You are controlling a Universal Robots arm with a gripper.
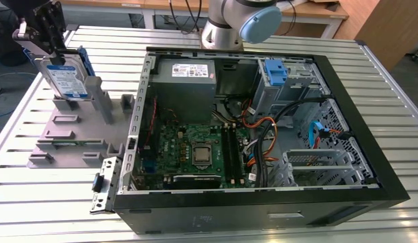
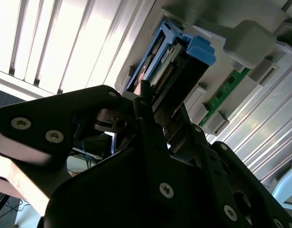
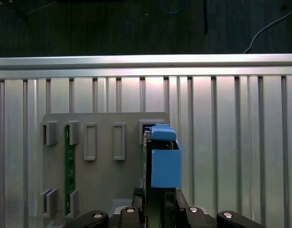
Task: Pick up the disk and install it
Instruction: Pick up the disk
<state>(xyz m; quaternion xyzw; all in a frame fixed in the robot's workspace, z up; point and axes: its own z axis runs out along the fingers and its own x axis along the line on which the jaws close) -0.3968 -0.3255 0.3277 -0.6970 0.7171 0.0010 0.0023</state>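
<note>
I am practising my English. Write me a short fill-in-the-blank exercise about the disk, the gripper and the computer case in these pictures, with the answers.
1. The gripper grips the disk, which stands ____ rather than flat.
2. The carrier bracket framing the disk is ____ in colour.
3. The grey holder lies to the exterior view's ____ of the computer case.
Missing words: upright; blue; left.

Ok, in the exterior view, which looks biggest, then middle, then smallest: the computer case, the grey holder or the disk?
1. computer case, by far the largest.
2. grey holder.
3. disk, clearly the smallest, standing upright over the holder.
</note>
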